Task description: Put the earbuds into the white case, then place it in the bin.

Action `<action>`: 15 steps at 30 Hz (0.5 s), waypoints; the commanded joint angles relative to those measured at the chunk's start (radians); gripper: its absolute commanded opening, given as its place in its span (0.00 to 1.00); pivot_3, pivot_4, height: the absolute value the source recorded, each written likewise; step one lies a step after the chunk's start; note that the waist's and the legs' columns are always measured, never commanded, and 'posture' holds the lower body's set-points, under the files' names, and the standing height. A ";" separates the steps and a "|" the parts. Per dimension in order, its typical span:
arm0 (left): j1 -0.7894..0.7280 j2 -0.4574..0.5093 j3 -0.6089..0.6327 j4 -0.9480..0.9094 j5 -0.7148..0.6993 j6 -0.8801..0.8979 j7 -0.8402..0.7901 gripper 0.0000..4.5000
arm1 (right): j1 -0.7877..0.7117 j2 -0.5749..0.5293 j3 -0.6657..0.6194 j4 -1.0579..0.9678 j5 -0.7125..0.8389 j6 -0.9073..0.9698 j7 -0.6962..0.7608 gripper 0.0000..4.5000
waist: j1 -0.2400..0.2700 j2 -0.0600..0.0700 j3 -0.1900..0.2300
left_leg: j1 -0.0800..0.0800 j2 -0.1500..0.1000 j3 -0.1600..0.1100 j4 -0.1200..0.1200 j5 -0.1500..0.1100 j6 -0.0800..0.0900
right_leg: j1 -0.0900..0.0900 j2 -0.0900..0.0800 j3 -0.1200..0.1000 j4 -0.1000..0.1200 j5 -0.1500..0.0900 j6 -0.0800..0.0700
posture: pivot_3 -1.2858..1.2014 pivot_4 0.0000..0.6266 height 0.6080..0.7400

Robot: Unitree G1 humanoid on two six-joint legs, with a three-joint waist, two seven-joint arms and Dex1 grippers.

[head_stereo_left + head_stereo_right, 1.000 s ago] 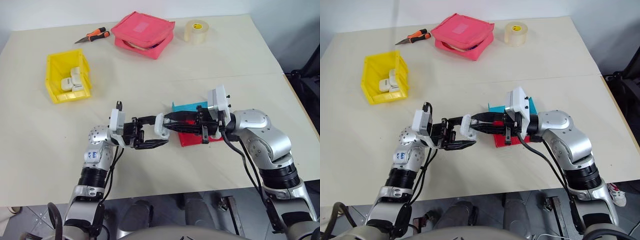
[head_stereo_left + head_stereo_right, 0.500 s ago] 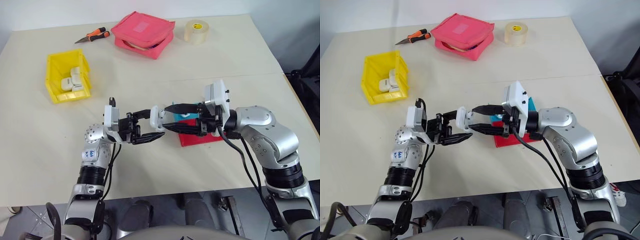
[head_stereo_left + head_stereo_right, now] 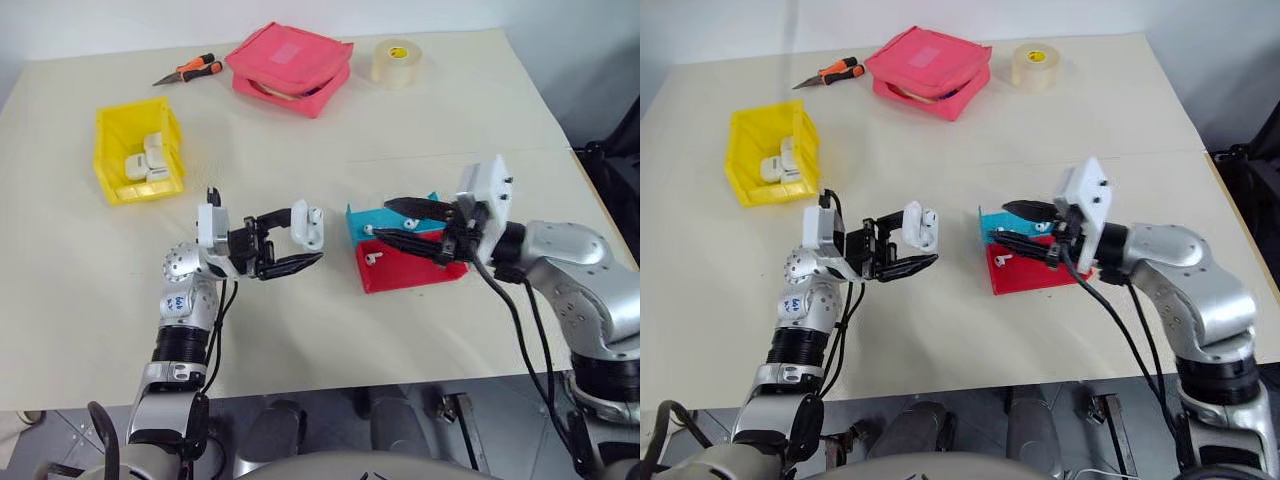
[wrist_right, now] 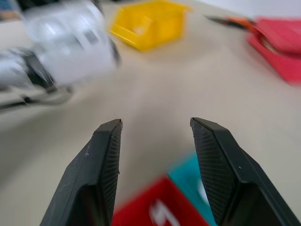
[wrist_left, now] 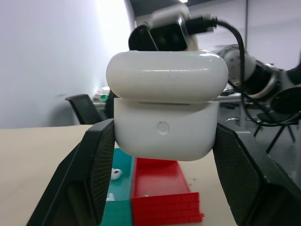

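The case (image 3: 309, 225), lid open, is clamped in the left gripper (image 3: 300, 240) above the beige table (image 3: 300, 330), while the right gripper (image 3: 395, 222) hangs empty, jaws apart, over the blue tray (image 3: 362, 218) and red tray (image 3: 405, 272). Earbuds (image 3: 375, 256) lie in the trays, so loading seems unfinished; next an earbud should be pinched. The bin (image 3: 112, 170) sits well to the left, already holding white cases.

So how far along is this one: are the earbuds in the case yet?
Not yet. Done so far: the left end effector is shut on the white case, held above the table. In hand: the right end effector is open and empty over the trays. Left: one earbud lies in the red tray, two more in the blue tray; then the case goes into the yellow bin.
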 commanded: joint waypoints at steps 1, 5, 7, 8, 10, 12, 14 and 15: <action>-0.019 0.017 0.023 0.019 -0.007 -0.027 0.000 0.61 | 0.150 -0.052 -0.162 -0.108 0.036 0.033 -0.019 0.54 | 0.005 0.000 0.000 | 0.000 0.000 0.000 0.000 0.000 0.000 | 0.000 0.000 0.000 0.000 0.000 0.000 | 0.52 0.24 1.00; -0.038 0.037 0.042 0.058 -0.002 -0.047 0.002 0.61 | 0.385 -0.074 -0.377 -0.181 0.058 0.077 -0.020 0.72 | 0.015 0.000 0.000 | 0.001 0.001 0.001 0.000 0.000 0.000 | 0.001 0.001 0.001 0.001 0.000 0.000 | 0.52 0.24 1.00; -0.043 0.044 0.048 0.071 -0.002 -0.053 0.001 0.61 | 0.484 -0.075 -0.466 -0.207 0.060 0.082 -0.005 0.87 | 0.017 0.000 0.000 | 0.002 0.001 0.002 0.000 0.000 0.000 | 0.002 0.001 0.002 0.001 0.001 0.000 | 0.52 0.24 1.00; -0.046 0.047 0.049 0.078 -0.002 -0.056 0.000 0.61 | 0.528 -0.075 -0.503 -0.219 0.060 0.081 0.006 0.95 | 0.019 0.000 0.000 | 0.003 0.001 0.003 0.000 0.000 0.000 | 0.002 0.001 0.002 0.000 0.001 0.000 | 0.52 0.24 1.00; -0.050 0.051 0.051 0.093 -0.001 -0.064 -0.004 0.61 | 0.594 -0.077 -0.554 -0.233 0.060 0.074 0.024 0.98 | 0.019 0.000 0.000 | 0.003 0.001 0.003 0.000 0.000 0.001 | 0.004 0.001 0.003 0.000 0.001 0.000 | 0.52 0.24 1.00; -0.053 0.052 0.052 0.101 -0.002 -0.068 -0.007 0.61 | 0.616 -0.081 -0.569 -0.238 0.061 0.067 0.026 0.98 | 0.017 -0.001 -0.001 | 0.004 0.001 0.004 0.000 -0.001 0.001 | 0.004 0.002 0.003 0.000 0.002 0.000 | 0.52 0.24 1.00; -0.054 0.050 0.051 0.106 0.000 -0.074 -0.005 0.61 | 0.581 -0.094 -0.550 -0.231 0.059 0.059 0.011 0.98 | 0.015 -0.001 -0.001 | 0.004 0.001 0.004 0.000 -0.001 0.002 | 0.004 0.002 0.004 0.000 0.002 0.000 | 0.52 0.24 1.00; -0.055 0.049 0.051 0.108 0.001 -0.077 -0.002 0.61 | 0.545 -0.105 -0.525 -0.222 0.057 0.062 -0.005 0.98 | 0.015 -0.001 -0.001 | 0.004 0.002 0.004 -0.001 -0.001 0.002 | 0.004 0.002 0.004 0.000 0.002 0.000 | 0.52 0.24 1.00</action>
